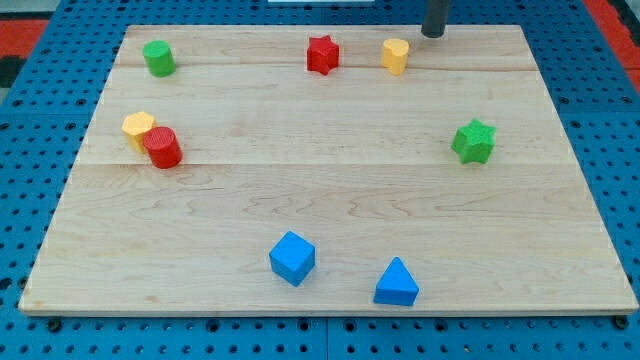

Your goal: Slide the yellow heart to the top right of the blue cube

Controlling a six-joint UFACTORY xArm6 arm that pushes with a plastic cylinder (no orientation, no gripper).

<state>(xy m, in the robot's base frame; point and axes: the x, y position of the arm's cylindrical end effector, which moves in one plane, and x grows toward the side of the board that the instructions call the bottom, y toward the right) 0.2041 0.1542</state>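
Observation:
The yellow heart stands near the view's top, right of centre, on the wooden board. The blue cube sits near the view's bottom, a little left of centre, far below the heart. My tip touches the board at its top edge, just to the upper right of the yellow heart and apart from it.
A red star is left of the heart. A green cylinder is at the top left. A yellow block touches a red cylinder at the left. A green star is at the right. A blue triangular block lies right of the cube.

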